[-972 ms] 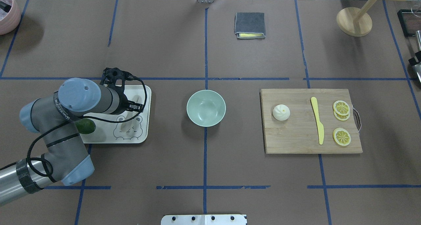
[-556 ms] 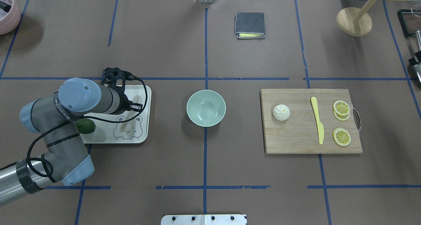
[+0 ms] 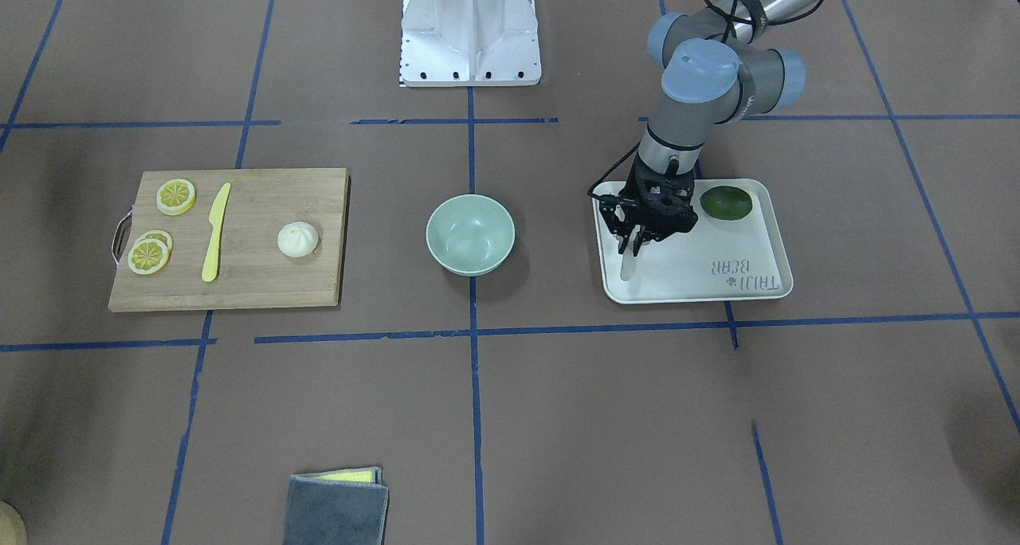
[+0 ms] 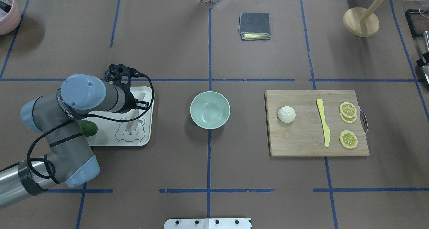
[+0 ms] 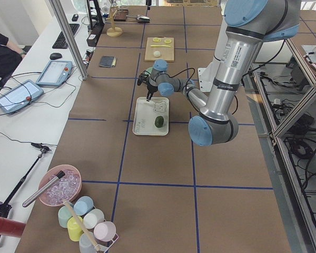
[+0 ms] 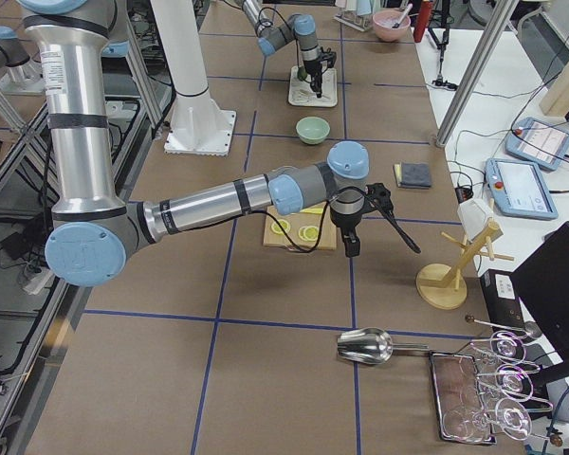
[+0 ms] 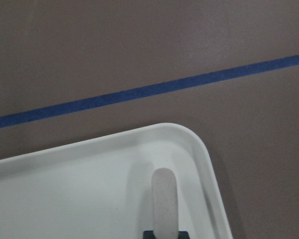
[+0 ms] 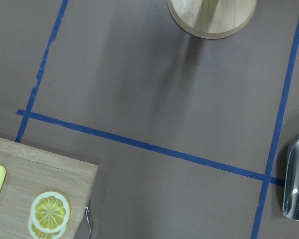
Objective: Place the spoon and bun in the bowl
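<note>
Left claw (image 3: 634,244) gripping spoon (image 3: 626,268), one bun (image 3: 297,239), one bowl (image 3: 470,234)

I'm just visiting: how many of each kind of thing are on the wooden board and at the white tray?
lemon slices: 3
bun: 1
yellow knife: 1
spoon: 1
green fruit: 1
Total: 7

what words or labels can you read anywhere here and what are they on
"TAIJI BEAR": printed on the white tray; it reads upside down in the front-facing view.
White lettering on the black band round the left arm: too small to read with certainty.
Sticker on the same arm's upright segment, left side view: too blurred to read.
No other text is legible.
</note>
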`<move>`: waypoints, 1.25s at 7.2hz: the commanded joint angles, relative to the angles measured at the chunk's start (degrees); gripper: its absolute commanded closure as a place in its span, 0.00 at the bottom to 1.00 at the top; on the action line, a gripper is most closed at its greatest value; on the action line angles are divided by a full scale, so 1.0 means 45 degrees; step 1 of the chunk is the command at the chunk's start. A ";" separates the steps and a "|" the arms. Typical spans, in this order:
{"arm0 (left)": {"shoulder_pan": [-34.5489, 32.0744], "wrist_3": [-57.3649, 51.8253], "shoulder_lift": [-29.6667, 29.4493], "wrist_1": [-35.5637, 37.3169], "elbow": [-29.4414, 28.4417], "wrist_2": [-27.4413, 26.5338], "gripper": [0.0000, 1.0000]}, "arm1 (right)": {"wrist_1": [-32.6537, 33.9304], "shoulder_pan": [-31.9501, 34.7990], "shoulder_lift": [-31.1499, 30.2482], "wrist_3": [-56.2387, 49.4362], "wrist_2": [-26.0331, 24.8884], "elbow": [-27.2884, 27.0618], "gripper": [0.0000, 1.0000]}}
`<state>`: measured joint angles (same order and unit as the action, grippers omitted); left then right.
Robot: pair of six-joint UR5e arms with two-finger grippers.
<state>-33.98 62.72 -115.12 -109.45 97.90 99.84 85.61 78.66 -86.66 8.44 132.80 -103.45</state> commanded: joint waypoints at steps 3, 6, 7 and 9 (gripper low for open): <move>0.0069 0.6105 -0.3063 0.2619 -0.0230 -0.0077 1.00 | 0.0000 0.0000 0.0000 0.0000 0.0000 0.0020 0.00; 0.0926 0.8421 -0.4823 0.2643 -0.2528 -0.1128 1.00 | 0.0000 0.0000 0.0000 0.0019 0.0000 0.0000 0.00; 0.1220 0.8891 -0.4944 0.2643 -0.2788 -0.1364 1.00 | 0.0000 0.0000 0.0000 0.0019 0.0000 0.0000 0.00; 0.1553 0.8915 -0.5063 0.2623 -0.2830 -0.1483 1.00 | 0.0000 0.0000 0.0000 0.0019 0.0000 0.0020 0.00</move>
<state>-27.98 102.45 -137.54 -97.62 85.57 93.53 85.61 78.66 -86.66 8.52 132.80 -103.40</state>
